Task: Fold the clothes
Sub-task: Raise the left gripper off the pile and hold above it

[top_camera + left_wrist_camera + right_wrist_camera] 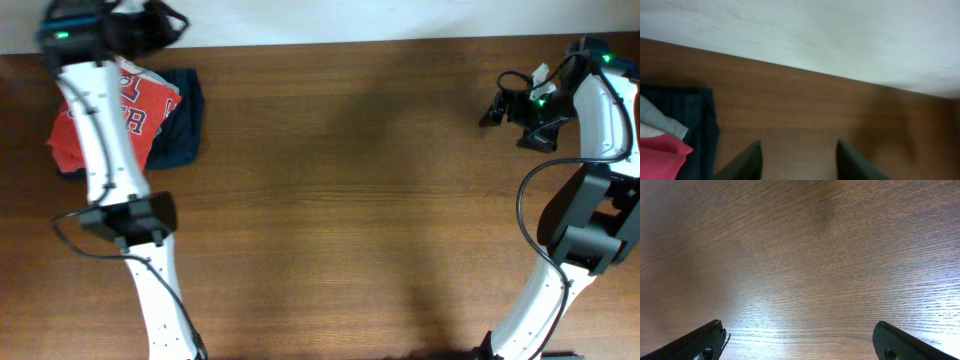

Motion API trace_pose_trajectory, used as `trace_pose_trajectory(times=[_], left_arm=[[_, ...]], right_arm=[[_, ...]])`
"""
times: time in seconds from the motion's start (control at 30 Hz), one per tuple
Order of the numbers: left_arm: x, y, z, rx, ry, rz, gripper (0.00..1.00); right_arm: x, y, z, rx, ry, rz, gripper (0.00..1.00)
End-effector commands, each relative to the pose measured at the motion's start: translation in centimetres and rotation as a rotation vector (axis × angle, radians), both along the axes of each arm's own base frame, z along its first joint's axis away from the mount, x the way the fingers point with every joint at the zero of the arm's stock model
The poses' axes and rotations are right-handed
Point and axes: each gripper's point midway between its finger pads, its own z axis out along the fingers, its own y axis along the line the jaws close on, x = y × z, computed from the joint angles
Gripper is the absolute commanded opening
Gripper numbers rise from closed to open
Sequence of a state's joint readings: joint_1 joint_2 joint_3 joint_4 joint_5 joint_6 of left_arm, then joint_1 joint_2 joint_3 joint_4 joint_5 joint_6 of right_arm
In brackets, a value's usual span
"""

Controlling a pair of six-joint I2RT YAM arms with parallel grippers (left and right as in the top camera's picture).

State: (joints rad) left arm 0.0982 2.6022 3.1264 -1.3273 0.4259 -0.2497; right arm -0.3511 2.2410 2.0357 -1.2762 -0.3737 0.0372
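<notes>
The clothes [145, 108], a coral-red T-shirt with white lettering, lie folded at the far left of the table on top of a dark navy garment [186, 130]. My left arm crosses over their left part. My left gripper [170, 25] hovers just beyond them at the table's back edge. In the left wrist view the left gripper [799, 159] is open over bare wood with nothing between its fingers, and a corner of the clothes [660, 160] shows at the lower left. My right gripper [492, 110] stands open at the far right, empty, with its fingers [705, 342] wide apart above the wood.
The wooden table [350, 200] ends at a white wall [840, 35] along the back. The navy garment [695, 125] sticks out from under the red shirt toward the right. Both arm bases rise from the front edge.
</notes>
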Motion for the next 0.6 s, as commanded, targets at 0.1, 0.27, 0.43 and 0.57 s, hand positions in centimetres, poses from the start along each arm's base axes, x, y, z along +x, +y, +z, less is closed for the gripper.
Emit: trace_pose_trajectory(times=[0.1,0.27,0.43,0.57], left_arm=[[0.3,-0.3,-0.1,0.302,-0.005,0.169,0.79],[-0.1,-3.1,-0.4,0.317,0.004,0.128,0.99],[-0.2,-4.2,-0.4,0.317,0.001,0.109,0.99],[-0.2,-4.2,-0.4,0.317,0.001,0.109,0.99]], right_arm=[[0.1,-0.4,1.5,-0.026,-0.032,0.001,0.99],[0.1,-0.4,1.5,-0.026,-0.032,0.001,0.99],[0.1,-0.4,1.5,-0.026,-0.032,0.001,0.98],[0.1,-0.4,1.5,-0.026,-0.032,0.001,0.99]])
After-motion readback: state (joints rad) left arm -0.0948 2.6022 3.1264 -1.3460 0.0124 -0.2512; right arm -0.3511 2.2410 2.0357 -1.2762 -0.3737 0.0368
